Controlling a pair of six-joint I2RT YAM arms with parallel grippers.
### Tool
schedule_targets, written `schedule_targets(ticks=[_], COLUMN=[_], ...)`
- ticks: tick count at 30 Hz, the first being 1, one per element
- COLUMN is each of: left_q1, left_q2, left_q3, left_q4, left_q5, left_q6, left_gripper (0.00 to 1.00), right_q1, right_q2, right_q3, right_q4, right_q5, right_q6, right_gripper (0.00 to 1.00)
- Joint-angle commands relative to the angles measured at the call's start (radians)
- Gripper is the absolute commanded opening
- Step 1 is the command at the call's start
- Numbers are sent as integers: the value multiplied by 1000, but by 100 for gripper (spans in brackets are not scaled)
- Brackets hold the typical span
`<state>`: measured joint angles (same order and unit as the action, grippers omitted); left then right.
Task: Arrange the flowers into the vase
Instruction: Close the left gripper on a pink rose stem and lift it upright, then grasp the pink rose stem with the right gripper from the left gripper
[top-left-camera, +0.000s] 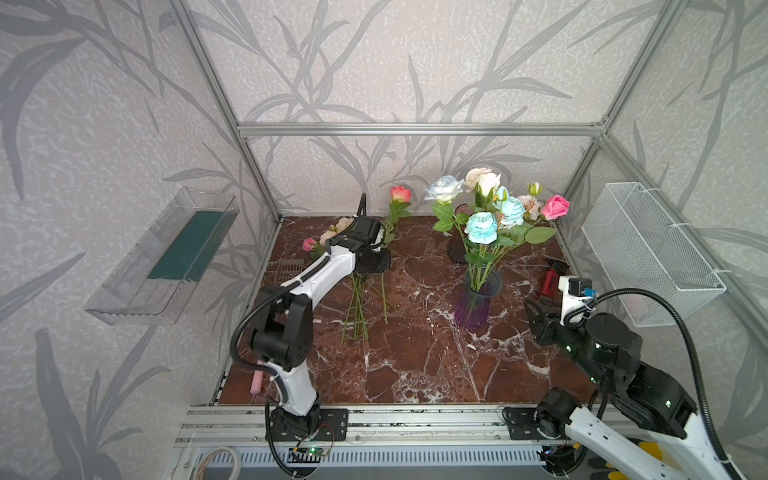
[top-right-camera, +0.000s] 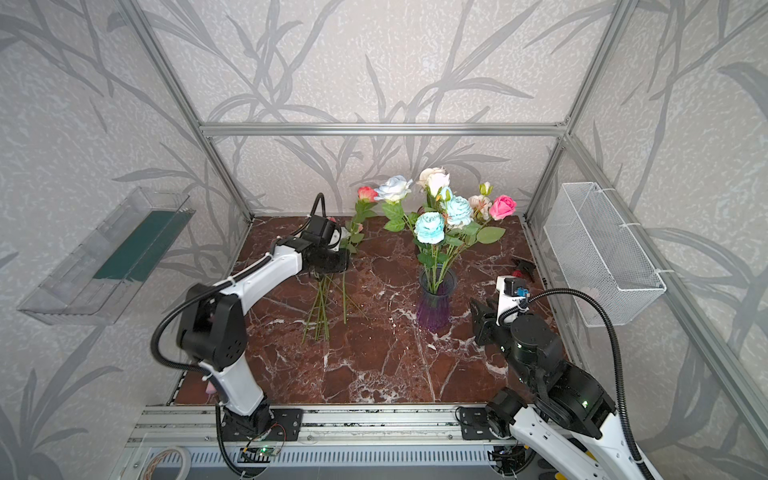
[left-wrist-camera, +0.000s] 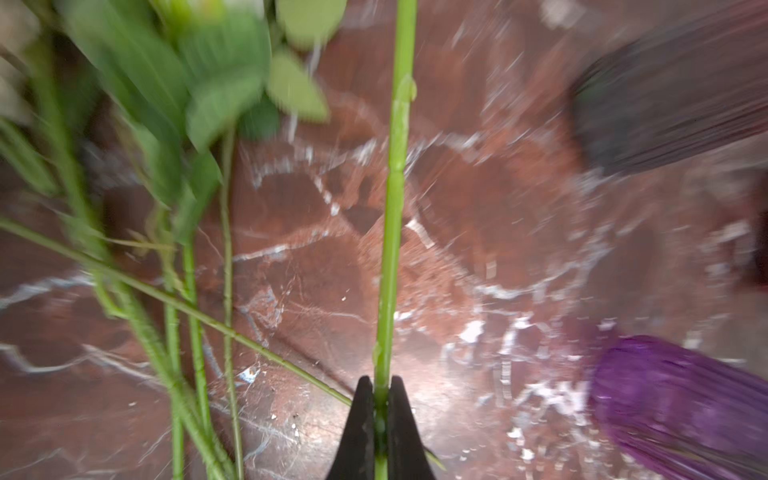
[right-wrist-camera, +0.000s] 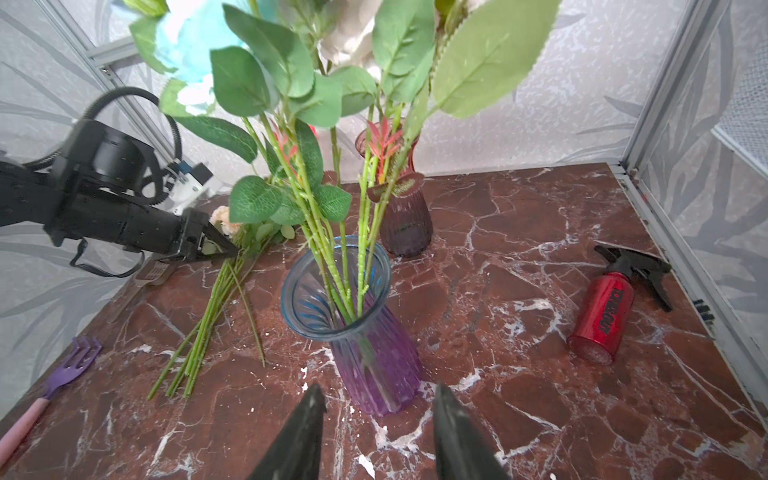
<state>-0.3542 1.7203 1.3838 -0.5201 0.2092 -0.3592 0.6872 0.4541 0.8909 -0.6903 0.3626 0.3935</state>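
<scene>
The vase (top-left-camera: 478, 303) is purple ribbed glass with a blue rim (right-wrist-camera: 336, 286), standing right of centre on the marble top. It holds several flowers (top-left-camera: 482, 226) with pale blue, white, cream and pink heads. More flowers (top-left-camera: 355, 307) lie in a pile on the left, heads toward the back wall. My left gripper (left-wrist-camera: 381, 380) is shut on one green stem (left-wrist-camera: 392, 208). In both top views that stem carries a coral rose (top-left-camera: 400, 193) raised above the pile. My right gripper (right-wrist-camera: 378, 399) is open and empty, to the right of the vase.
A second, dark vase (right-wrist-camera: 405, 224) stands behind the purple one. A red spray bottle (right-wrist-camera: 602, 311) lies at the right. A purple hand rake (right-wrist-camera: 62, 365) lies at the front left. A wire basket (top-left-camera: 648, 249) hangs on the right wall and a clear tray (top-left-camera: 166, 257) on the left wall.
</scene>
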Motion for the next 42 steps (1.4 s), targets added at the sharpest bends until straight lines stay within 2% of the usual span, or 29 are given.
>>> schedule_targets(ticks=[1,8,10,14,17,20,24,28,33,37,42], left_q1=[-5,-12,-18,-69,-146,-225,-281,-308,-325,-326,-326], left_q2=[-168,-551,-619,-661,-663,-659,-651,-664,-671,-673,-686], left_q3=[-88,-413,-441,-404,-381,-371,-363,-362,-363,-361,-362], left_q4=[165,723,789,784,735,705,696,685,684,688,680], left_q5=[31,213,277,401,412,404,414,407,411,415,406], left_q6=[-36,-50,-48,-47,-19,-5,-11,0,4,0,14], left_gripper=[0,0,0,0,0,0,0,0,0,0,0], right_q1=[-2,-3,-3,3,43,132,224,244,245,245,244], right_q2=[41,185,230,332,400,475,572,641,699,718,739], right_q3=[58,193,227,312,363,430,497,518,531,530,533], right_q4=[58,166,204,259,309,325,349,404,454,495,537], right_q5=[-64,-260,-326,-430,-450,-389,-333,-309,-222,-182,-196], right_q6=[-2,-25,-26,-19,-21,-70,-117,-101,-91,-90,-76], right_gripper=[44,48,49,50,50,51,52,52,51,39,16])
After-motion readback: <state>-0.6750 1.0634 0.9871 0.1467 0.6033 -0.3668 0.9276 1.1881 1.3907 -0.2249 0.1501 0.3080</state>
